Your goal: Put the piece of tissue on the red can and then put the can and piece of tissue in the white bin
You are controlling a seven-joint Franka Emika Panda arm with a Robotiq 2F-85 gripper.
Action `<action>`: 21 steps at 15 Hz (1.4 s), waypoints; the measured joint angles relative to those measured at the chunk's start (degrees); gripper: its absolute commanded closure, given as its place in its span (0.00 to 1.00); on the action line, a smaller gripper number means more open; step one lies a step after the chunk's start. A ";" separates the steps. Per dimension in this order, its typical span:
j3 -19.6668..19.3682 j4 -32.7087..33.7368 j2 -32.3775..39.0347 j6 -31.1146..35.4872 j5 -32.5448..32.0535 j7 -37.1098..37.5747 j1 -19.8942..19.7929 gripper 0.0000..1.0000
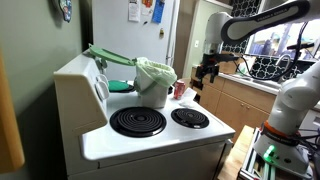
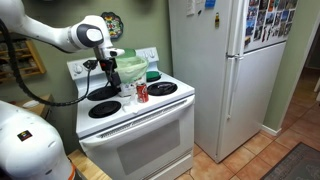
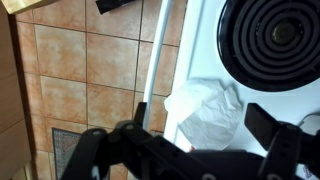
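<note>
The red can (image 1: 180, 90) stands on the white stove top near its front edge, beside the white bin (image 1: 155, 82) with its crinkled pale liner. It also shows in an exterior view (image 2: 142, 93), with the bin (image 2: 130, 68) behind it. In the wrist view a crumpled white tissue (image 3: 208, 108) lies below the jaws, with a sliver of red at its lower edge. It does not rest on the can. My gripper (image 1: 205, 72) (image 2: 114, 84) (image 3: 198, 138) hovers above the can's area, open and empty.
Two black coil burners (image 1: 138, 122) (image 1: 190, 118) take up the front of the stove. A green flat tray-like thing (image 1: 108, 56) lies by the bin at the back panel. A refrigerator (image 2: 225, 70) stands beside the stove. Tiled floor (image 3: 80, 80) lies below the stove's edge.
</note>
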 measured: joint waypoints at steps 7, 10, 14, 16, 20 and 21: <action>0.19 0.20 0.13 0.20 -0.60 0.96 -0.02 0.00; 2.01 -0.16 2.26 2.10 -2.36 6.15 -0.07 0.00; 4.03 -0.59 7.12 4.47 -6.48 13.56 -0.06 0.00; 4.34 -1.27 9.23 6.56 -9.46 16.81 -0.06 0.00; 4.25 -2.09 12.99 13.13 -11.34 21.32 0.11 0.00; 4.14 -2.14 13.79 15.08 -11.35 22.10 0.26 0.00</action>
